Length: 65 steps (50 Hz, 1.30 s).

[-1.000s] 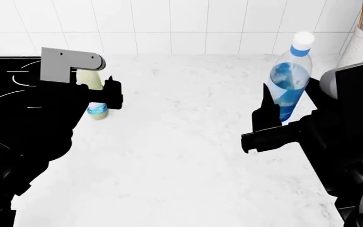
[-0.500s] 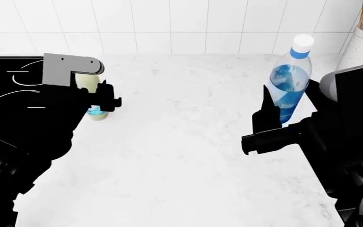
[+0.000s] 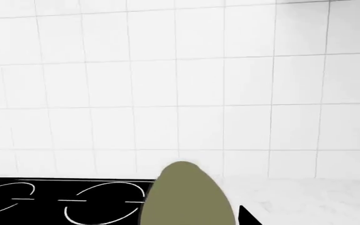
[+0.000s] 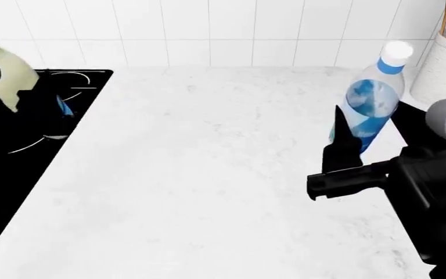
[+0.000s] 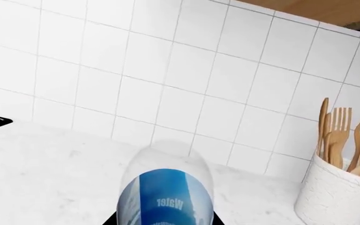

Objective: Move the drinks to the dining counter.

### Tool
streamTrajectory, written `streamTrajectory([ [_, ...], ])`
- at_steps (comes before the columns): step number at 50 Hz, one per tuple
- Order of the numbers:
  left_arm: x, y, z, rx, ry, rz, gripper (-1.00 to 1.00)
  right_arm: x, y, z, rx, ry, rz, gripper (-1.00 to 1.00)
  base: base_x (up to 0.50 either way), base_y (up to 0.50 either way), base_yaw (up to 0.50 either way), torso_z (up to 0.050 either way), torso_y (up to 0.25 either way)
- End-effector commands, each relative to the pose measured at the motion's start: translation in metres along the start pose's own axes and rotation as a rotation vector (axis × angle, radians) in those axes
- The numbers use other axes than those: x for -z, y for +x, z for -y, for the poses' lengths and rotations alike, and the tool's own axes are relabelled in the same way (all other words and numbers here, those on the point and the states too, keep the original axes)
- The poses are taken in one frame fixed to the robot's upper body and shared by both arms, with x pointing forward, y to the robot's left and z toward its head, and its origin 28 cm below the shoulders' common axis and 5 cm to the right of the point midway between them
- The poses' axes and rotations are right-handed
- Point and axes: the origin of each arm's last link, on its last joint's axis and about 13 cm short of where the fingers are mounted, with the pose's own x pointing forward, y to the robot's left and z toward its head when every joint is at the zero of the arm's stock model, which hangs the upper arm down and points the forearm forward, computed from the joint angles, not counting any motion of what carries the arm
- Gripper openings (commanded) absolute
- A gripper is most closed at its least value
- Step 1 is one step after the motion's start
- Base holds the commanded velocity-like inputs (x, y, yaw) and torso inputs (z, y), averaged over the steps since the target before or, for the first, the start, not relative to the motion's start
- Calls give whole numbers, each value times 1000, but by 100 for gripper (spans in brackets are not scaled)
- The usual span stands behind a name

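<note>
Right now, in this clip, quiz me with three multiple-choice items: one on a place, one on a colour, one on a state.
1. Where does the white textured utensil holder with wooden utensils stand?
A. On the black hob
B. On the white marbled worktop by the tiled wall
C. On a stool

2. What colour is the cap of the clear-blue water bottle?
A. White
B. Red
C. Black

3. What is the state of the cream-coloured bottle with pale blue cap?
A. Lying on the worktop
B. Standing free on the hob
C. Lifted, tilted, in the left gripper

Key: 1 B, the right wrist view shows it on the worktop against the tiles. 2 A, the head view shows a white cap. 3 C, it leans above the black hob.
</note>
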Motion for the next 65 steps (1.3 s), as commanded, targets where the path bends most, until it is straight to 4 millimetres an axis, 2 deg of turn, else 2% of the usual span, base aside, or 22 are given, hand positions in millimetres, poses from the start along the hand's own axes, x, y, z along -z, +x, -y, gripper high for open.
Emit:
streamTrajectory([
  [1,-15,-66,-6,-45,103,129,-100,1,-23,7,41,47,71,-100,0,0,0,0,0],
  [3,-18,-71,-5,-36,91,138,-100,2,-26,8,46,-10,93,-100,0,0,0,0,0],
  [8,-20,-83,-2,-19,136,157,-100,7,-30,3,-29,-5,154,-100,0,0,0,0,2],
  [12,-18,-90,0,-9,124,164,-100,10,-30,7,50,-24,156,-100,0,0,0,0,0],
  [65,-3,-85,1,3,138,139,-100,12,-27,2,19,-59,138,-100,-495,151,0,1,0],
])
